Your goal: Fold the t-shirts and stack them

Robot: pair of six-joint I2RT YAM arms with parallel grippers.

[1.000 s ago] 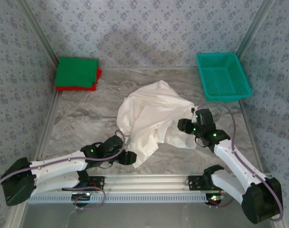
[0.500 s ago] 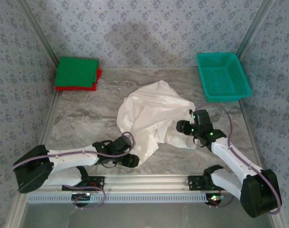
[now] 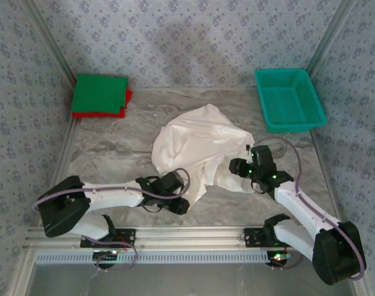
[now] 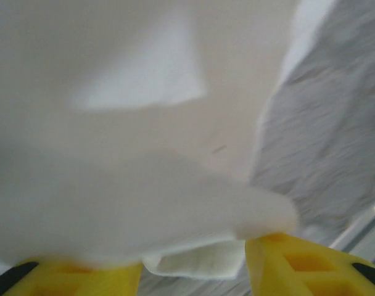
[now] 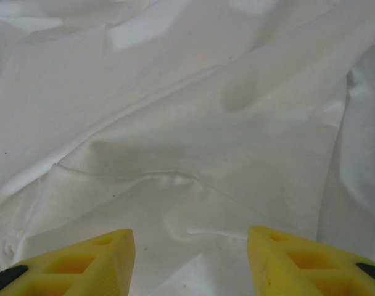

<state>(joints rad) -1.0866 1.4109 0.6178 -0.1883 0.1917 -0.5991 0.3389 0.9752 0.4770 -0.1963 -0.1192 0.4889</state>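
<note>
Top external view: within the last second the left arm has swung in from the lower left of the frame. It has carried the left hand [image 3: 178,205] rightward along the near edge of the large, wrinkled off-white cloth t-shirt [image 3: 200,145], which lies crumpled at the centre of the grey marbled surface [image 3: 107,154]. In the left wrist view we see its yellow fingers [image 4: 292,262] spread, with the shirt's hem hanging between them, not yet nipped. We judge that a grasp of that edge is being set up so the shirt can be pulled flat.

The right hand [image 3: 240,166] has barely moved. It sits at the shirt's right side, fingers spread over the cloth, pinching nothing.

At upper left, the folded bright green t-shirt [image 3: 100,92] lies on the folded red t-shirt [image 3: 82,115]. The teal plastic mesh basket [image 3: 280,71] at upper right holds nothing.
</note>
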